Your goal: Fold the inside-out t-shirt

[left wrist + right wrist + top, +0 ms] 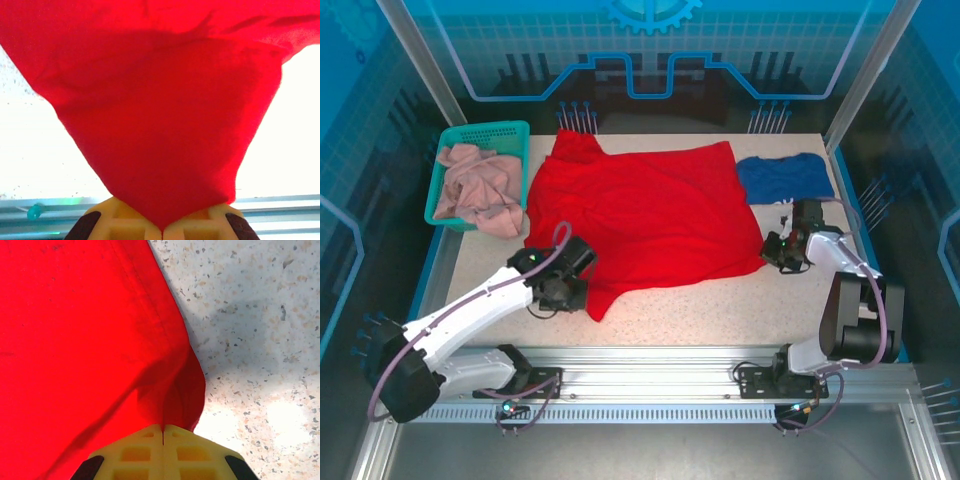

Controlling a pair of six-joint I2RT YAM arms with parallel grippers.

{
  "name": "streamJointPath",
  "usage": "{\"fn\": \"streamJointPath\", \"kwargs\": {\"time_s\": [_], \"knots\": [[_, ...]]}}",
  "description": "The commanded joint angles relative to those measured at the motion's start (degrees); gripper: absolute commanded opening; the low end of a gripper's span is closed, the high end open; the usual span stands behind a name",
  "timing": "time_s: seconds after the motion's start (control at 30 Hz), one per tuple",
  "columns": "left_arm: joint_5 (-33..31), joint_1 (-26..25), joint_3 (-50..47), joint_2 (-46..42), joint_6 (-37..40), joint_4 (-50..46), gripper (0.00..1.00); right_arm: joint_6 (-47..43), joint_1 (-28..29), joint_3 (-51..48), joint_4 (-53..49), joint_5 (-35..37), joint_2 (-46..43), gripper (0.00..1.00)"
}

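The inside-out t-shirt [645, 220] is a bright red cloth spread across the middle of the table. My left gripper [582, 283] is shut on its near left corner. In the left wrist view the red cloth [160, 125] hangs in a point pinched between the yellow fingers [125, 225], lifted off the surface. My right gripper [772, 250] is shut on the shirt's near right corner. In the right wrist view a fold of the hem [185, 400] runs into the closed jaws just above the speckled tabletop [260, 340].
A teal basket [448, 150] holding a pale pinkish garment [475, 190] stands at the back left. A dark blue t-shirt [785, 177] lies at the back right, close behind my right arm. Bare table lies in front of the red shirt.
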Motion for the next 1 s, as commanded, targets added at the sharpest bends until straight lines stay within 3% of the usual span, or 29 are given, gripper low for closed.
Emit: {"fn": "streamJointPath", "kwargs": {"time_s": [0.0, 0.37, 0.97], "knots": [[6.3, 4.6, 3.5, -0.4, 6.9, 0.6, 0.00, -0.9, 0.5, 5.4, -1.8, 0.5, 2.8, 0.00], [10.5, 17.3, 16.0, 10.0, 15.9, 3.3, 0.00, -1.4, 3.8, 18.1, -4.3, 2.6, 11.6, 0.00], [14.1, 27.3, 27.2, 24.2, 21.3, 3.4, 0.00, -3.1, 6.8, 32.1, -7.3, 6.4, 23.5, 0.00]]}}
